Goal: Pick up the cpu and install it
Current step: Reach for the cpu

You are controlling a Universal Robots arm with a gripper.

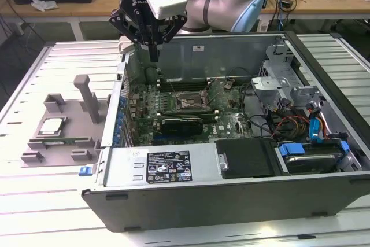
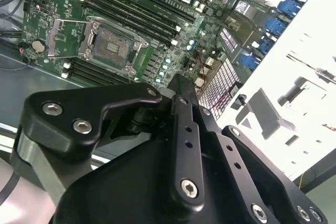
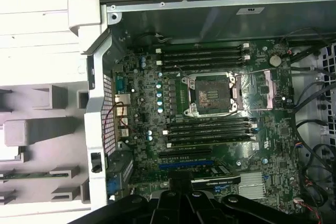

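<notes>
The cpu (image 1: 52, 125), a small pale silver square, lies flat in the grey plastic tray (image 1: 69, 143) on the exterior view's left, outside the computer case. My gripper (image 1: 153, 55) hangs above the case's back left corner, fingers together and pointing down with nothing between them. It is well above and to the right of the cpu. The dark metal-framed socket (image 1: 184, 102) sits mid-motherboard, below and to the right of the gripper, also seen in both wrist views as the socket (image 3: 212, 95) (image 2: 110, 45) with nothing in it. The gripper (image 2: 178, 82) (image 3: 181, 187) shows dark in both wrist views.
The open computer case (image 1: 231, 195) holds the green motherboard (image 3: 157, 129), memory slots (image 3: 202, 56), cables (image 1: 289, 122) and a drive bay (image 1: 312, 160). Its steel side wall (image 3: 97, 114) stands between tray and board. Upright tray blocks (image 1: 87, 93) rise near the cpu. All rests on a slatted metal table (image 1: 34, 201).
</notes>
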